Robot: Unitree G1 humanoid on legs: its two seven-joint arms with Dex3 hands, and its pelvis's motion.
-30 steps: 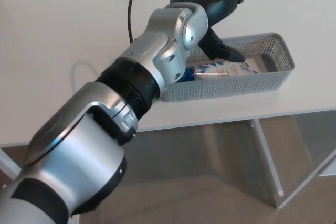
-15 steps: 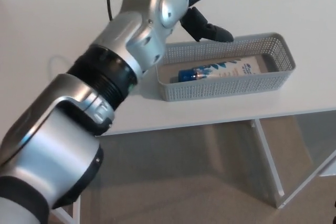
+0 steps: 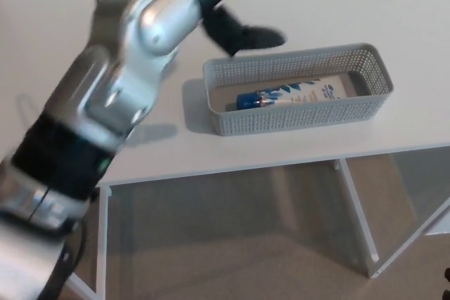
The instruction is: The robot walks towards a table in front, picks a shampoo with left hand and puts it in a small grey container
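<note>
- Tabletop [image 3: 365, 5]: white, smooth and matte; it fills the upper half of the head view, with its front edge running across the middle
- Table frame [image 3: 356, 217]: white legs and a brace below the edge, on the right of the picture
- Floor [image 3: 239, 244]: beige-grey, seen under the table
- Small grey container [image 3: 295, 116]: oblong plastic basket with perforated walls and a plain rim; it stands on the tabletop near the front edge, long side roughly parallel to that edge
- Shampoo tube [image 3: 309, 92]: lies flat on the bottom of the small grey container, lengthwise, touching nothing but the basket; white body with blue leaf-like print
- Cap [image 3: 247, 100]: blue, at the tube's left end, pointing toward the container's left wall
- Lettering on the tube: a few dark blue marks near the right end, too small and soft to read; no brand can be made out
- Left arm [image 3: 119, 75]: silver shells with black joints, motion-blurred, rising from the lower left corner to the top of the picture
- Left hand [image 3: 235, 29]: black, blurred, above the tabletop just behind the container's rear left corner and apart from it; it holds nothing, and one thick finger [image 3: 261, 35] juts to the right, away from the palm
- Right hand: does not show
</note>
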